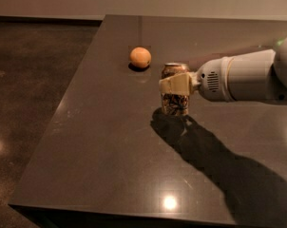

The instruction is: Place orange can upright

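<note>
1. The orange can (175, 103) is held just above the middle of the worktop (110, 151), long axis still tilted, silver pull-tab end up.
2. Its dark mottled print is too blurred to read.
3. The gripper (175, 86) reaches in from the right, its cream fingers (168, 84) closed around the can's middle.
4. An orange fruit (140, 57) lies farther back, to the can's left.

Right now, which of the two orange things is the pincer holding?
The can, held in the air and not yet fully upright, with its silver top showing; the pincer is clamped round its middle. The round fruit sits free on the table, apart from the pincer.
</note>
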Controlling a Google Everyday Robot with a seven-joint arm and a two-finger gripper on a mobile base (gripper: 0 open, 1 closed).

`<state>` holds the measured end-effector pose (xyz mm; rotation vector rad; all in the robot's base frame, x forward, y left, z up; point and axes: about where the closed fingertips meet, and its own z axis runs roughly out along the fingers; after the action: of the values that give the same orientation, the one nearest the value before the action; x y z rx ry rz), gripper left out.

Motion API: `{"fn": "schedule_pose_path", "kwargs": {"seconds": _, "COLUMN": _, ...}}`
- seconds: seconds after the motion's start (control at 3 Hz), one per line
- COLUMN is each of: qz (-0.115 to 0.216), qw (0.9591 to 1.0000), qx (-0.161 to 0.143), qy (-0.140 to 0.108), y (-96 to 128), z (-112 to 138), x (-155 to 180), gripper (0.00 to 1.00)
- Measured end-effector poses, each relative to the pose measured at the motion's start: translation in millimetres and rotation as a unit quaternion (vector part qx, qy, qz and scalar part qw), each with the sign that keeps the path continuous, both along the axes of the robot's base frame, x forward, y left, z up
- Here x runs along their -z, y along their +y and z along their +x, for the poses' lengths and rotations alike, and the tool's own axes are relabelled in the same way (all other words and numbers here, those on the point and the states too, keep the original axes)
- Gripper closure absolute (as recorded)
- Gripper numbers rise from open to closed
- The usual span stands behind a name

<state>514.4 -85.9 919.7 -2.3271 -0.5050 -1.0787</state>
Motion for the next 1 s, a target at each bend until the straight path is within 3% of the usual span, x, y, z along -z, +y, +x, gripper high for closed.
{"fn": "schedule_pose_path", "kwargs": {"seconds": 0.33, "qz": -0.02, "qw": 0.9983, "qx": 0.0, "qy": -0.055, "y": 8.9, "z": -6.8, "x": 1.5, "gripper": 1.0}}
{"fn": "schedule_pose_path", "kwargs": {"seconds": 1.0, "qz": -0.023, "qw": 0.9934, "qx": 0.001, "qy": -0.112, "y": 25.5, "z": -10.5, "x": 3.3, "gripper": 1.0}}
